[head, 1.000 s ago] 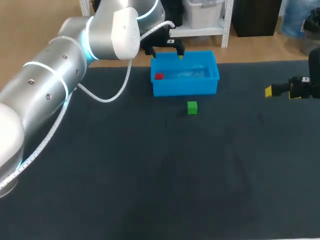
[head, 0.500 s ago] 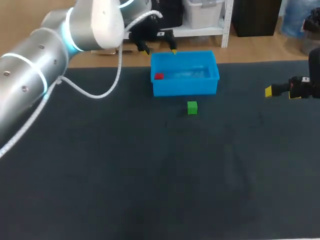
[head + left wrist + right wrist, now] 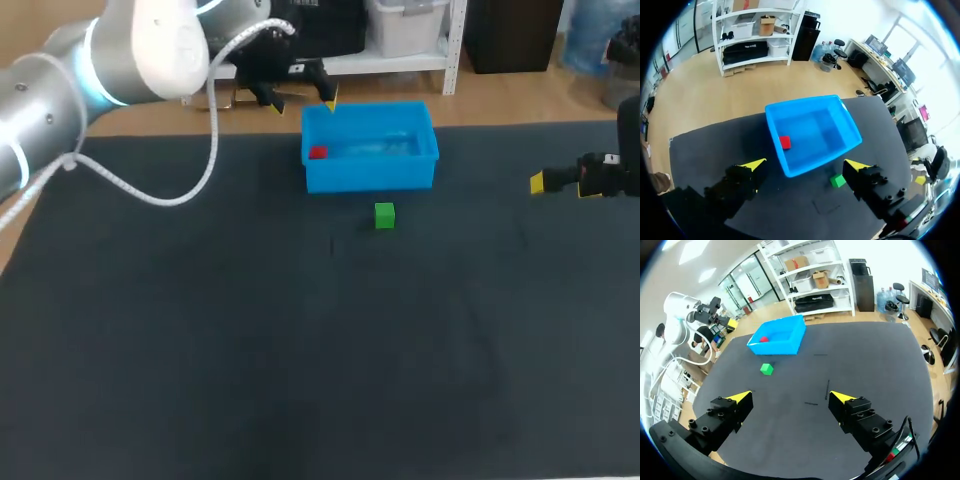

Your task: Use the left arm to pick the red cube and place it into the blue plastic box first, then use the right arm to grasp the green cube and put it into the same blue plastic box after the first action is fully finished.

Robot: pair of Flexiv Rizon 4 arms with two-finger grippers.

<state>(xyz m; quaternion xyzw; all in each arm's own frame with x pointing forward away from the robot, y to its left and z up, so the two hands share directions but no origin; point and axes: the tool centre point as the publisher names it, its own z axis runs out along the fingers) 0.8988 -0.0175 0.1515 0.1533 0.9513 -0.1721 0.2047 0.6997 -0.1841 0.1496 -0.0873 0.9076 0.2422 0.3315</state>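
Both left gripper [image 3: 807,164] and right gripper [image 3: 790,396] gape empty; red cube [image 3: 318,153] lies in the blue plastic box [image 3: 370,176], green cube [image 3: 385,215] just outside.

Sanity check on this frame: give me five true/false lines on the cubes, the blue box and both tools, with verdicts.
1. The red cube lies inside the blue box. True.
2. The green cube is in the blue box as well. False: it sits on the table in front of the box, apart from it.
3. The left tool is shut on the red cube. False: it is open and empty, up by the box's far left corner.
4. The right tool is open and holds nothing. True.
5. The right tool hangs directly over the green cube. False: it is out at the table's right side, well away from the cube.
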